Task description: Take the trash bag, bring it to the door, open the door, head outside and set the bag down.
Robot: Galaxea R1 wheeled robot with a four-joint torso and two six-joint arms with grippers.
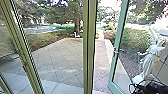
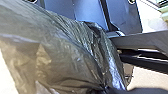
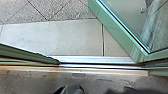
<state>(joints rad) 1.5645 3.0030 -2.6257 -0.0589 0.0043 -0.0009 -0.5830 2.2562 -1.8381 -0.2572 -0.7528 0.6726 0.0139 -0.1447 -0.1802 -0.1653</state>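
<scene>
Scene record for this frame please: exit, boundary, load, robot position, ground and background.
Exit: green-framed glass door, open, swung outward over the paving
Boundary: metal sill along the doorway floor
Load: trash bag, dark creased plastic, close to the left wrist camera
Robot position: appears indoors, facing out
Ground outside: paving with diagonal joints
Background: tree trunk, shrubs

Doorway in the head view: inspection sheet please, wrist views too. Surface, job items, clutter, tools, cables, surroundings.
Surface: grey floor with dark marks, metal sill, then paving.
Job items: bag creased, large in the left wrist view; door open, green frame, glass.
Clutter: small pale item far off on the paving, too blurred to name.
Tools: grip state cannot be told.
Cables: dark looped strands, low right of the head view, possibly cables.
Surroundings: tree, shrubs.
</scene>
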